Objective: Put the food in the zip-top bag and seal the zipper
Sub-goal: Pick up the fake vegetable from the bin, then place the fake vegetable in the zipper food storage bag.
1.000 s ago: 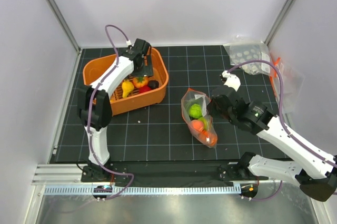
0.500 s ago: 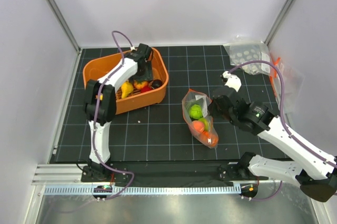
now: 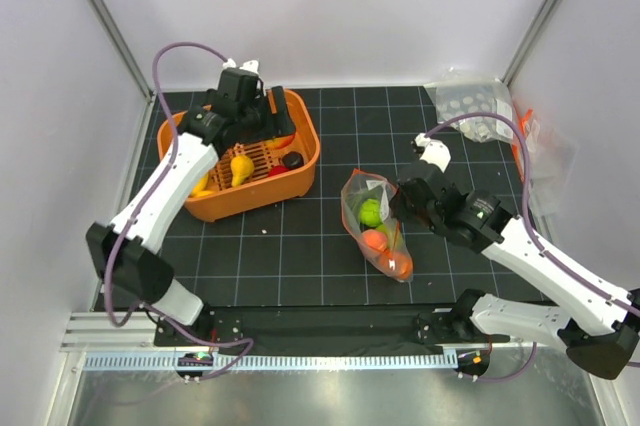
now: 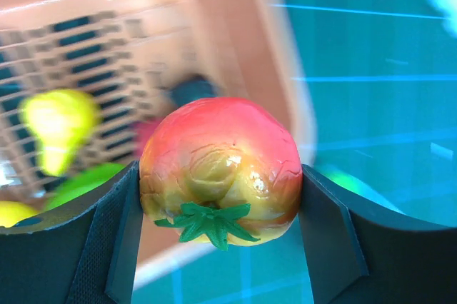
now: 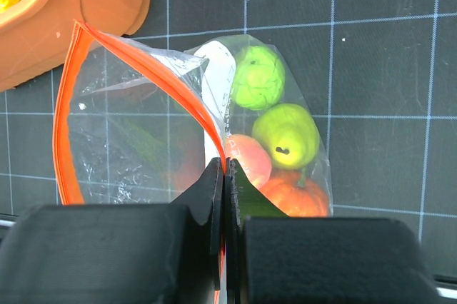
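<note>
My left gripper (image 4: 220,179) is shut on a red-and-yellow toy tomato (image 4: 221,154) with a green calyx. It holds the tomato just above the orange basket (image 3: 304,168); from above the left gripper (image 3: 276,128) is over the basket's back right part. The clear zip-top bag (image 3: 372,228) lies mid-table with green and orange food (image 3: 371,212) inside. My right gripper (image 5: 226,167) is shut on the bag's orange-red zipper (image 5: 143,63), and the mouth gapes open toward the basket. A green pear (image 5: 286,135) and an orange pumpkin (image 5: 298,191) show through the plastic.
A yellow pear (image 3: 241,167) and a dark piece (image 3: 292,159) lie in the basket. Other clear bags, one with a white-dotted sheet (image 3: 468,98), are piled at the back right corner. Grey walls close in the black gridded mat (image 3: 300,256).
The left gripper has closed on the tomato in the basket and lifted it; the left arm's elbow swung out to the left. The right gripper kept its hold on the zipper.
</note>
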Tool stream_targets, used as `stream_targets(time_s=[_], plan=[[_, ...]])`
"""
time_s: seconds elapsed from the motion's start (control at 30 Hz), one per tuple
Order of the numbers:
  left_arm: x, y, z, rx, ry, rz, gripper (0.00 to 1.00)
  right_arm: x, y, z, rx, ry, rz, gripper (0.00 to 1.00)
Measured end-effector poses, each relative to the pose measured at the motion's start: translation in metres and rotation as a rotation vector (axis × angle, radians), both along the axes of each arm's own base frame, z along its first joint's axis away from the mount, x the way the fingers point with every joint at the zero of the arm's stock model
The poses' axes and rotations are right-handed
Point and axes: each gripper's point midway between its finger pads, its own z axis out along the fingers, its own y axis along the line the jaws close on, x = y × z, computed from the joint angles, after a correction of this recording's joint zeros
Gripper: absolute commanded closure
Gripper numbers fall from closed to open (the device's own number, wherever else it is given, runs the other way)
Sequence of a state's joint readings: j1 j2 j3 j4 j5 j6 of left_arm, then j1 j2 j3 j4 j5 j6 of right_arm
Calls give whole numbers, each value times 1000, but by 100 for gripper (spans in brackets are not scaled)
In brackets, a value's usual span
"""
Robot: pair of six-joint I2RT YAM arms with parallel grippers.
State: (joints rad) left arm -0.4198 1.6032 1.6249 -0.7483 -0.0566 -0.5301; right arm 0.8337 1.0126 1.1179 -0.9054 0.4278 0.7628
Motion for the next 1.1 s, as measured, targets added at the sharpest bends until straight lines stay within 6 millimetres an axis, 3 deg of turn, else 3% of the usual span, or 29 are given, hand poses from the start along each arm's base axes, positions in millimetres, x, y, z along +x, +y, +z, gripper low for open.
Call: stream_targets(time_s=[0.13,0.23,0.5,0.73,0.9,0.93,1.0,1.1], plan=[[-40,-33,45,-138,-72,-108,64,2,4,0,8,-4,3,99],[-73,-66,57,-232,-67,-199,64,4,5,-1,7,-2,4,99],[-146,-141,48,-365,38,-379,66,6,8,-2,9,-1,-1,99],[-175,-175,49,-413,69,-451,67,9,5,-1,6,-13,-27,99],[-184,-192,34,-402,113,-472,63,11,2,0,2,-22,-44,99],[-185,-194,29,-395,121,-473,62,11,1,0,1,-23,-46,99],[-187,-197,21,-379,136,-475,48,11,0,1,-1,-27,-52,99],[-191,-199,12,-356,151,-476,16,10,-3,2,-3,-33,-59,99]])
